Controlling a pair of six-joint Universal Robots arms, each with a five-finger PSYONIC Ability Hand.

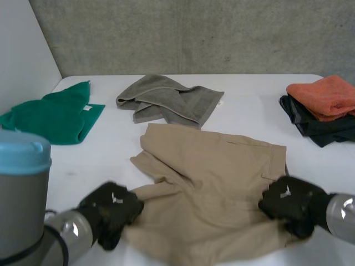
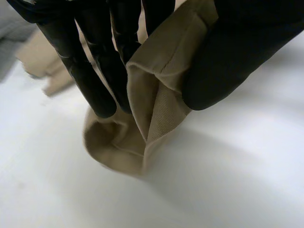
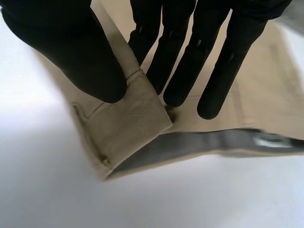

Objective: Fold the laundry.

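Note:
Tan shorts [image 1: 211, 183] lie crumpled on the white table [image 1: 249, 111] near its front edge. My left hand [image 1: 110, 211] grips their near left corner; in the left wrist view the fingers [image 2: 95, 71] and thumb pinch a hem fold of the tan cloth [image 2: 156, 90], lifted off the table. My right hand [image 1: 291, 202] is at the near right corner; in the right wrist view its thumb [image 3: 76, 52] and fingers pinch the waistband corner [image 3: 137, 111] of the shorts, its grey lining showing below.
A crumpled grey towel [image 1: 166, 100] lies just behind the shorts. A green garment [image 1: 52, 116] sits at the far left. An orange towel [image 1: 324, 95] rests on a folded black cloth [image 1: 319, 128] at the far right.

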